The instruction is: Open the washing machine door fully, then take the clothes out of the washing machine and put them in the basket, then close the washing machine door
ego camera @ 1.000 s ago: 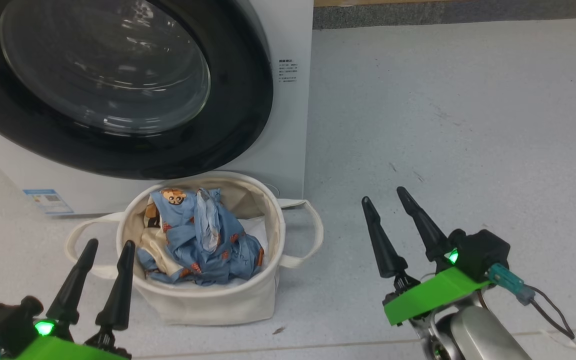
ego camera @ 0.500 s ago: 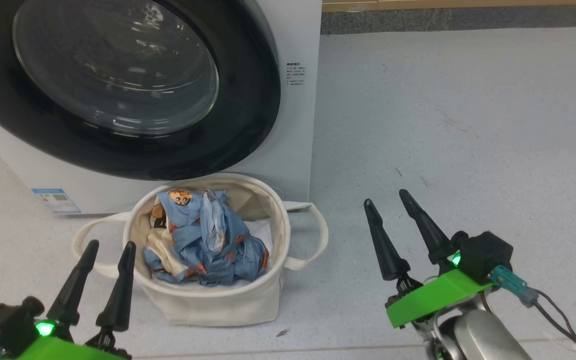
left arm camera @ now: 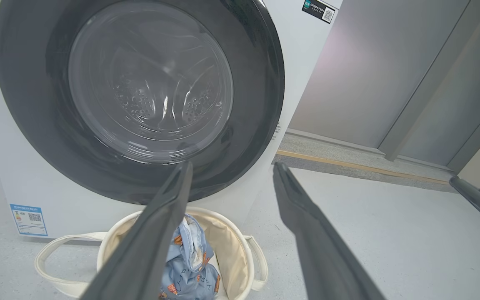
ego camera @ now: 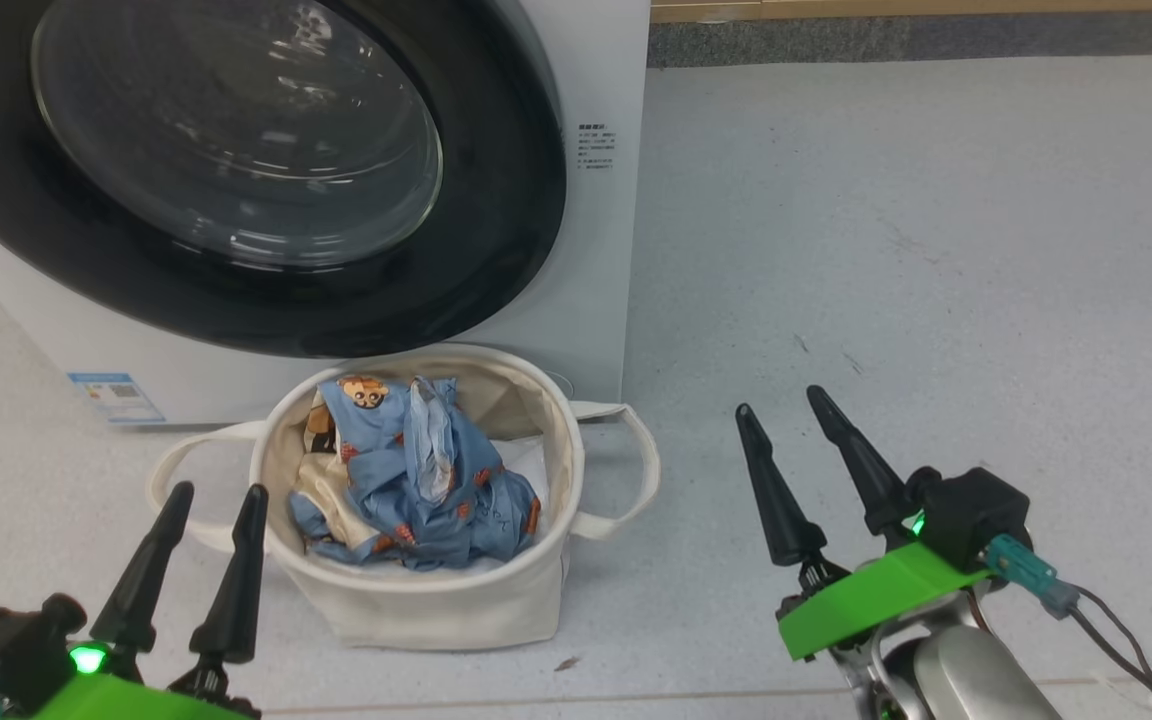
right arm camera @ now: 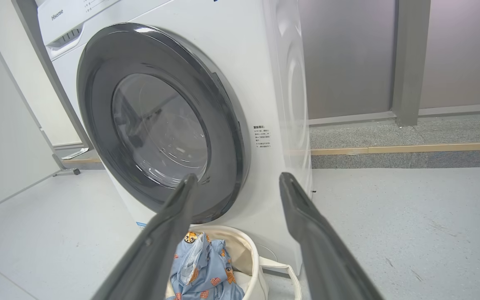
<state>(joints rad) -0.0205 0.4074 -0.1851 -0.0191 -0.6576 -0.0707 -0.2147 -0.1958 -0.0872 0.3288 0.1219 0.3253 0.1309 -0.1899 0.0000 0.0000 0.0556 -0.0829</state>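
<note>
The washing machine door [ego camera: 236,170] lies shut flat against the white washing machine [ego camera: 601,250], black rim around clear glass; it is also in the left wrist view [left arm camera: 140,91] and right wrist view [right arm camera: 161,129]. On the floor in front stands the cream basket [ego camera: 436,610], holding the light-blue printed clothes [ego camera: 416,480]. My left gripper [ego camera: 218,490] hovers open at the basket's near-left rim. My right gripper [ego camera: 781,400] hangs open over bare floor to the basket's right. Both are empty.
Grey floor [ego camera: 936,250] stretches to the right of the machine, up to a dark kerb strip [ego camera: 936,40]. Metallic wall panels [right arm camera: 348,54] rise behind it. A blue label [ego camera: 116,397] sits low on the machine's front.
The whole head picture has shifted slightly right and down, so the camera moved. Both grippers stay open in much the same pose; basket and clothes lie as before.
</note>
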